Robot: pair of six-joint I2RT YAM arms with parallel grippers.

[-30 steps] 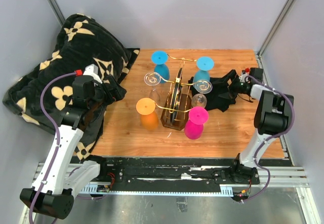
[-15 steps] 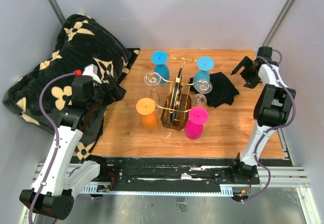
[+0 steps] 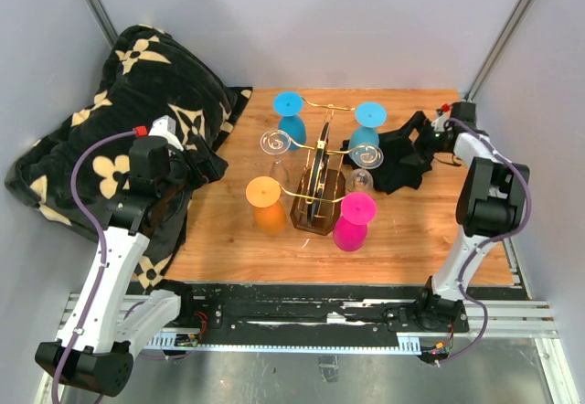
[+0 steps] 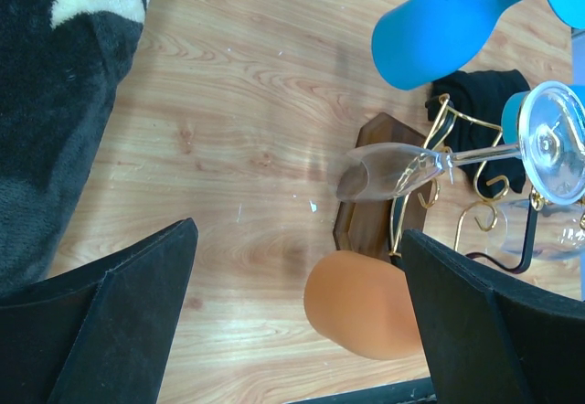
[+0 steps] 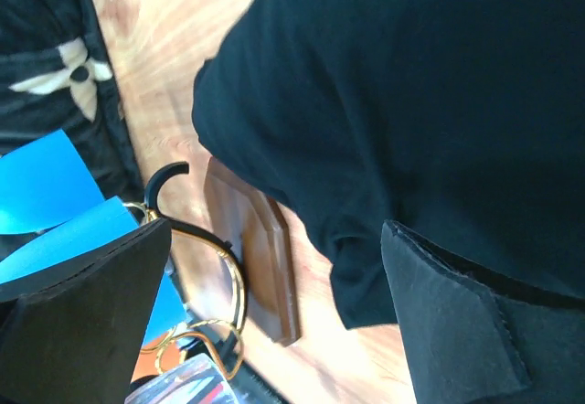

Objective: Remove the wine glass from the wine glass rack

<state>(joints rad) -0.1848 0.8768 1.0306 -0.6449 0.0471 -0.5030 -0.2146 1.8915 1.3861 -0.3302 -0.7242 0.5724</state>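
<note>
1. Far left of the rack [image 3: 315,180]: patterned blanket [image 3: 110,139], spilling over the desk [image 3: 228,239] edge.
2. Just left of the rack: left gripper [image 3: 208,164], jaws spread wide, nothing held, pointed at the rack's left side. From its own wrist camera [image 4: 302,303], clear glass and orange glass sit ahead between the fingers.
3. On the rack's left arms: blue glass [image 3: 290,116] at the back, clear glass [image 4: 388,171] in the middle, orange glass [image 3: 265,198] at the front. All hung upside down, foot caught in the gold wire, bowl hanging down.
4. On the rack's right arms: second blue glass [image 3: 367,125] at the back, pink glass [image 3: 352,221] at the front, a smaller clear one [image 3: 360,182] between.
5. Right of the rack: black cloth [image 3: 402,162], with the right gripper [image 3: 416,139] low over it, jaws wide apart and empty, well off every glass.
6. Likely target: the clear glass, nearest the left gripper.
7. Handling, as a judgement: light, rigid, slick and brittle, thin at the stem. Best taken around the bowl with a soft squeeze, then slid outward along the wire arm until the foot clears the scroll end. No twisting or tugging against the wire, for fear of snapping the stem or tipping the rack.
</note>
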